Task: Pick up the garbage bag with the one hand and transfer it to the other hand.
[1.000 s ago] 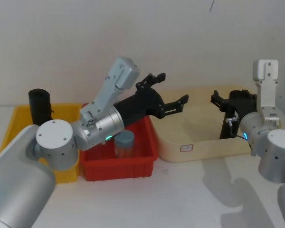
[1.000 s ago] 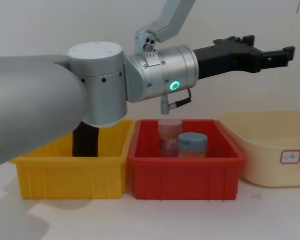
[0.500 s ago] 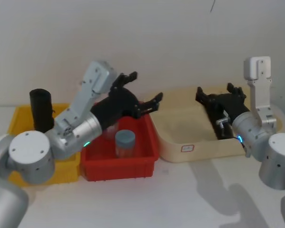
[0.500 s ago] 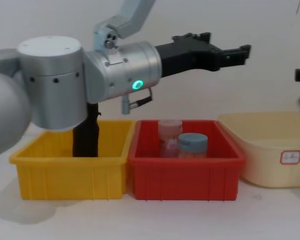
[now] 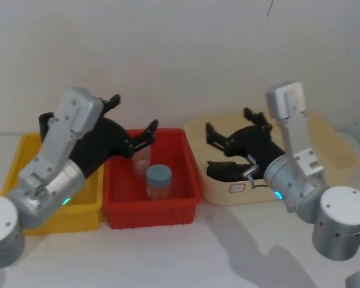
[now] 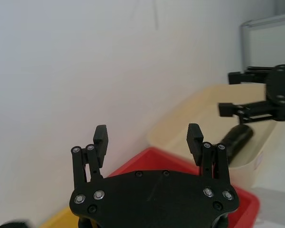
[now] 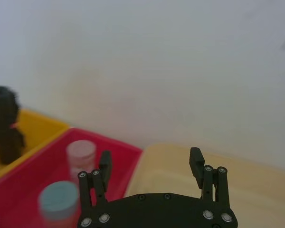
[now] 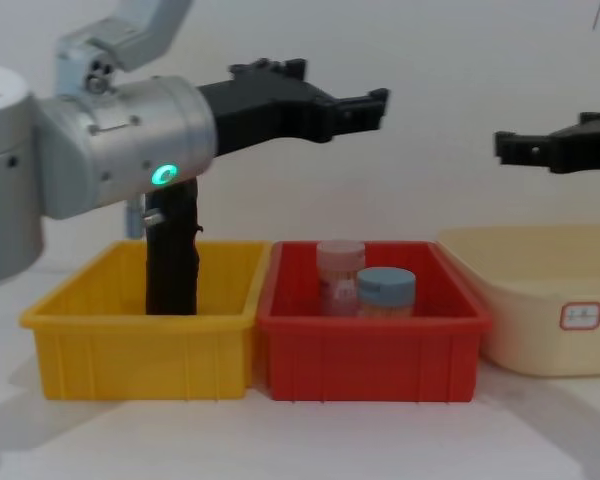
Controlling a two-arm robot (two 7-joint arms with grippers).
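The black two-finger left gripper (image 5: 134, 114), on the green-ringed silver arm, has swung back from above the cream plastic tub (image 5: 336, 135) to the red plastic bin (image 8: 140, 350). Its fingers are apart and empty, near the tall black rolled-film garbage bag (image 8: 170, 262), which stands upright and ungrasped in the yellow bin. The blue-ringed right gripper (image 5: 228, 122) has advanced over the tub, fingers likewise apart, above a second black roll (image 5: 228, 170) lying inside; judgement: pick-up approach under way, transfer not begun.

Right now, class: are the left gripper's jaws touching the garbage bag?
Apart. The chest view shows the left gripper open above the red bin, while the garbage bag stands in the yellow bin.
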